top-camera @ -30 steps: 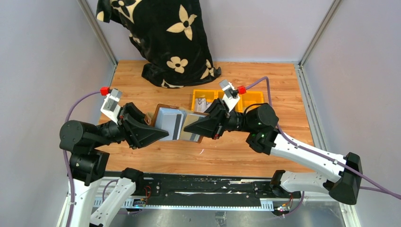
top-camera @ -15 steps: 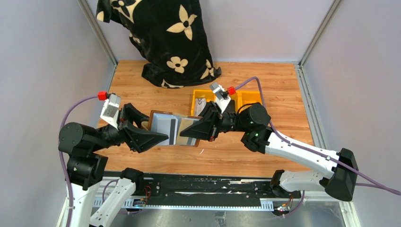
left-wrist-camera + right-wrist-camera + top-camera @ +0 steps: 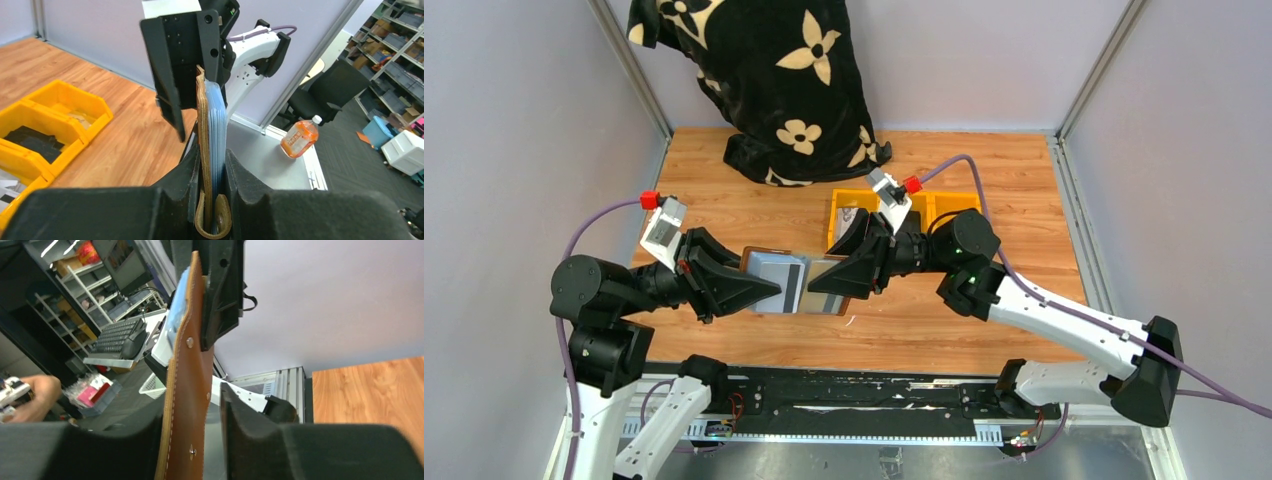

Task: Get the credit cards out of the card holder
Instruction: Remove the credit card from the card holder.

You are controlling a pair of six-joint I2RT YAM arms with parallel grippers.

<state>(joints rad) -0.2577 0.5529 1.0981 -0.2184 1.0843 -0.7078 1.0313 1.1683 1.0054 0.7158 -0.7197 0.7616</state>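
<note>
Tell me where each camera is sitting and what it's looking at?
Top camera: above and behind the arms, looking down at the table; both arms show, left hand and right hand meeting at the card holder.
Left wrist camera: on the left arm, looking along its own fingers toward the right hand.
Right wrist camera: on the right arm, looking along its own fingers toward the left hand.
Both wrist cameras see the card holder edge-on.

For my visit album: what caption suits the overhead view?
Left gripper pinches the brown card holder, cards inside, while right gripper straddles its other end over the table.
</note>
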